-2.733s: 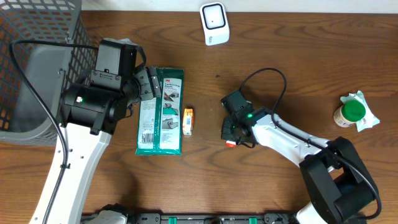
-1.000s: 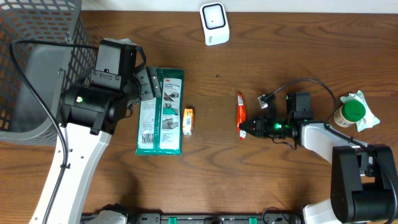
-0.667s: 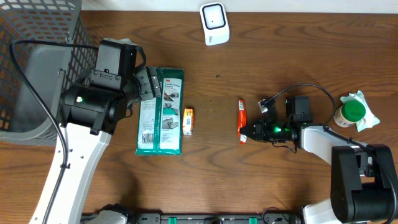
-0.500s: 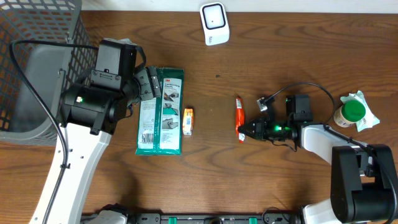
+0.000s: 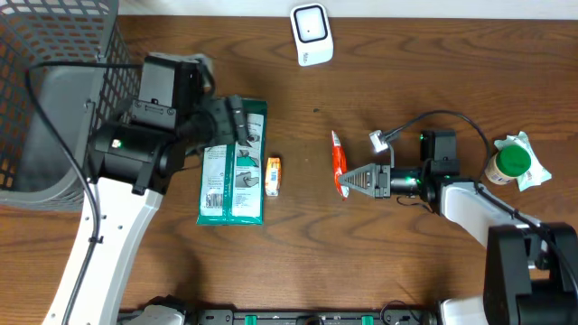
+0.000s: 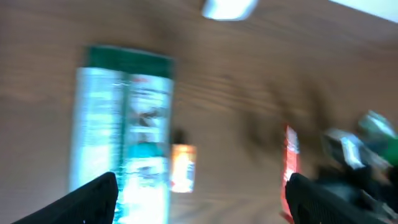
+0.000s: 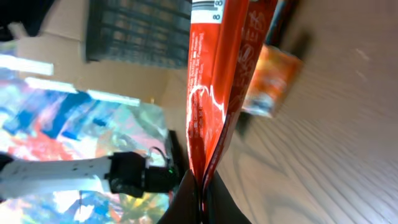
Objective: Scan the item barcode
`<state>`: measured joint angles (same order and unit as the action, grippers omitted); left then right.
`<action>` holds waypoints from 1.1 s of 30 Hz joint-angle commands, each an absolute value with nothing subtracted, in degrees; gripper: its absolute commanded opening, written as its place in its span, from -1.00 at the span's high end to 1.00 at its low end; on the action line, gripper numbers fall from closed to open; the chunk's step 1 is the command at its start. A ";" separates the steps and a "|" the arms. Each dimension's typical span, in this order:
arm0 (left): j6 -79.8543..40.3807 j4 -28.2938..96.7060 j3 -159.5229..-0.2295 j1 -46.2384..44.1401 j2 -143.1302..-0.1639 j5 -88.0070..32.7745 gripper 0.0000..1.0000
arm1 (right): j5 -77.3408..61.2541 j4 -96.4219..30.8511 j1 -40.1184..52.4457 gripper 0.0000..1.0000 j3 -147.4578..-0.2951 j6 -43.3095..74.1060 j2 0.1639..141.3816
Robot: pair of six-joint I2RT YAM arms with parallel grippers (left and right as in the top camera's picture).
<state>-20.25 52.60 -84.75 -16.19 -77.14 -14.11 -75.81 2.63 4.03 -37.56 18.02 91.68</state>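
Red packet (image 5: 337,158), right gripper (image 5: 348,181) pinching its lower end.
Left gripper (image 6: 205,199) hanging spread, its view smearing; packet's top running off frame.

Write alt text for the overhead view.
The right gripper, shut, holds a red packet by one end near the middle of the table. The open left gripper hangs over a green package beside a small orange box; a white scanner sits at the far edge.

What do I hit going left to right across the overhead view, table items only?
black mesh basket → green package → small orange box → white scanner → red packet, pinched by the right gripper → green-capped bottle
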 commanded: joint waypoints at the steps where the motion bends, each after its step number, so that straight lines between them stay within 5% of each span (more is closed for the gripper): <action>1: -18.00 50.70 -85.47 -19.29 -80.25 -27.64 -0.73 | -82.70 8.58 3.75 0.98 -38.63 25.87 88.55; 12: -18.04 38.39 -85.47 -28.51 -86.54 -31.53 -0.70 | -84.75 38.68 6.35 0.98 -38.63 52.23 83.88; 23: -18.04 33.69 -85.47 -33.78 -86.61 -30.06 -0.43 | -83.92 42.54 8.51 0.98 -38.63 54.06 83.88; 33: -18.04 33.74 -85.47 -33.85 -86.61 -26.28 -0.33 | -84.77 61.78 9.65 0.98 -38.63 68.27 83.88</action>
<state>-19.03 34.02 -84.77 -33.87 -86.78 -27.66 -84.31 60.03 8.97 -38.20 62.41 84.55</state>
